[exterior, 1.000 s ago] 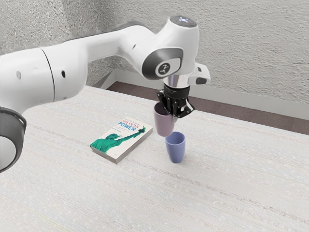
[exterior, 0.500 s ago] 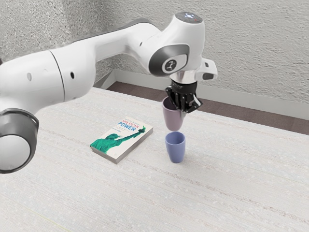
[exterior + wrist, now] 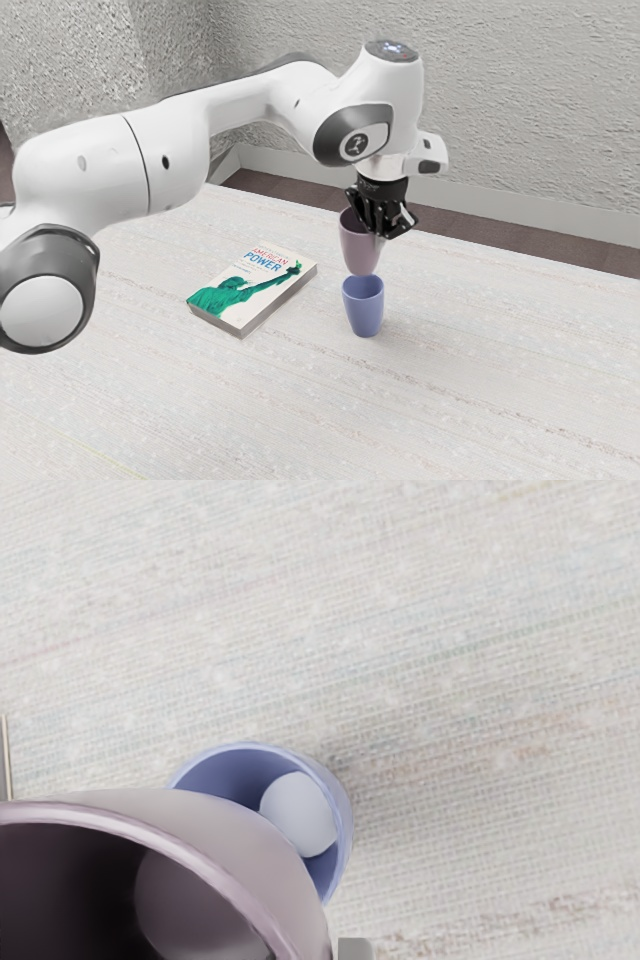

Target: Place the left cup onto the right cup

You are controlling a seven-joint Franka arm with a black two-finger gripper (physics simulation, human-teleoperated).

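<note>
A rough grey plaster wall [image 3: 520,90] backs the scene in the exterior view, with a pale skirting and a strip of dark brown floor [image 3: 520,225] below it. In front lies a wide, pale table [image 3: 480,380] with a faint woven grain. The white arm [image 3: 200,140] reaches in from the exterior view's left. Its black gripper [image 3: 380,222] points down and is clamped on the rim of the mauve cup [image 3: 360,248], which hangs upright in the air. The blue cup [image 3: 363,305] stands on the table right beneath it, their rim and base very close. A book [image 3: 252,290] with a green statue cover lies flat toward the exterior view's left, apart from both cups.

In the wrist view the same woven table [image 3: 450,630] spreads out. The mauve cup [image 3: 200,830] sits large under the hand, partly overlapping the open mouth of the blue cup [image 3: 335,810].
</note>
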